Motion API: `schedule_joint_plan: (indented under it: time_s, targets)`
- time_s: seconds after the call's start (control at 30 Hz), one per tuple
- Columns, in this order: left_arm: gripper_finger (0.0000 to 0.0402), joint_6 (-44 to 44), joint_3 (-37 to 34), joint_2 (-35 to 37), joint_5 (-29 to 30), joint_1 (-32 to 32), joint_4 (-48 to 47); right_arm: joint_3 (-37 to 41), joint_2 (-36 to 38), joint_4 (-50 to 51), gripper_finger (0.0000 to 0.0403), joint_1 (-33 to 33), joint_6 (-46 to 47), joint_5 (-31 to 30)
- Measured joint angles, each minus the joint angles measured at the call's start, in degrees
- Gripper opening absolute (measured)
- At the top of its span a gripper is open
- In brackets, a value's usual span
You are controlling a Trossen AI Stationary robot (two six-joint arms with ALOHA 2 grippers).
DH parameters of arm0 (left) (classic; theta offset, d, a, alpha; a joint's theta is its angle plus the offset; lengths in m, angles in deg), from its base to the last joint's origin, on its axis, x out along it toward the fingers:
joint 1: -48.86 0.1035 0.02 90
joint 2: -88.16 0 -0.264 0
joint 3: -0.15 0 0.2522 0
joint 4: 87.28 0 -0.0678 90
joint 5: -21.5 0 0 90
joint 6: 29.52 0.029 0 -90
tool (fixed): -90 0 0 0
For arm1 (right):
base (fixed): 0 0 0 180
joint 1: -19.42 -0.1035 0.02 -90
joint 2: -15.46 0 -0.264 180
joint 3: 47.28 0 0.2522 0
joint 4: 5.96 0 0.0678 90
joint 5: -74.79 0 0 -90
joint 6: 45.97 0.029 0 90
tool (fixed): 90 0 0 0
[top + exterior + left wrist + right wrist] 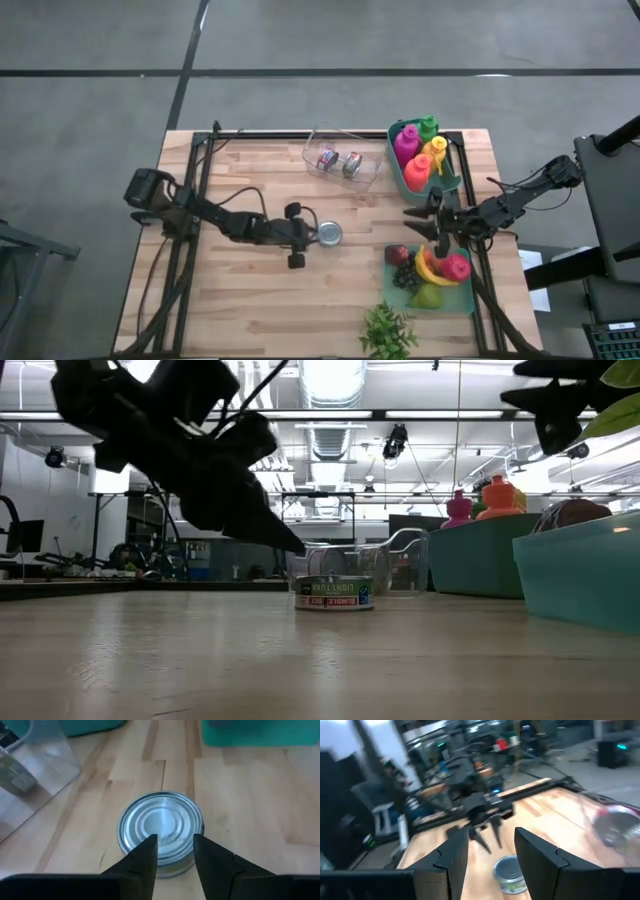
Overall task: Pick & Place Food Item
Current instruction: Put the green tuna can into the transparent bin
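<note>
- A round tin can [329,234] stands upright on the wooden bench [250,300], about in the middle, with its ribbed silver lid facing up and a green label round its side [335,592].
- The left gripper [307,236] reaches in low from the left side of the bench, its tips just beside the can.
- Seen from the left wrist, its two dark fingers [144,857] are parted by a narrow gap with nothing between them; they point at the can's lid [161,826], and I can't tell whether they touch it.
- From bench height the left arm hangs tilted over the can, tips just above its near-left edge.
- The right gripper [432,224] hovers at the right side of the bench, between the two teal bins, well apart from the can.
- Its fingers [454,855] are spread and hold nothing; past them the can [509,873] and the other arm show farther off.
- A clear plastic container [342,157] at the back of the bench holds two more cans.
- The back teal bin [400,172] holds coloured bottles, pink, orange, yellow and green.
- The front teal bin [388,290] holds fruit: a banana, an apple, grapes, a pear.
- A green leafy sprig [388,330] lies at the front edge of the bench.
</note>
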Motion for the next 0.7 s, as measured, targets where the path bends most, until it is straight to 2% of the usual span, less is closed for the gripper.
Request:
schedule_joint_plan:
  time_s: [0.07, 0.13, 0.27, 0.37, 0.7]
  targets:
    - [0.0129, 0.0, -1.9, 0.4, -0.3, 0.0, 2.0, -0.4, -0.1, 0.2, 0.0157, 0.0, -2.8, 3.1]
    - [0.0129, 0.0, -3.2, 1.1, -0.4, 0.1, 2.0, -1.2, -1.0, 0.5, 0.0157, 0.0, -4.0, 3.5]
    - [0.0129, -0.1, -5.2, 2.5, -4.4, 0.9, 2.5, -3.7, -3.8, 6.7, 0.0157, 0.0, -5.3, 0.1]
    - [0.0129, -0.5, -5.5, 2.6, -7.3, 1.9, 3.0, -5.8, -7.3, 12.0, 0.0157, 0.2, -2.6, -2.6]
    - [0.0129, -1.7, -5.3, 2.6, -7.5, 4.0, 3.2, -11.4, -22.5, 13.0, 0.0157, 3.6, -0.8, -3.1]
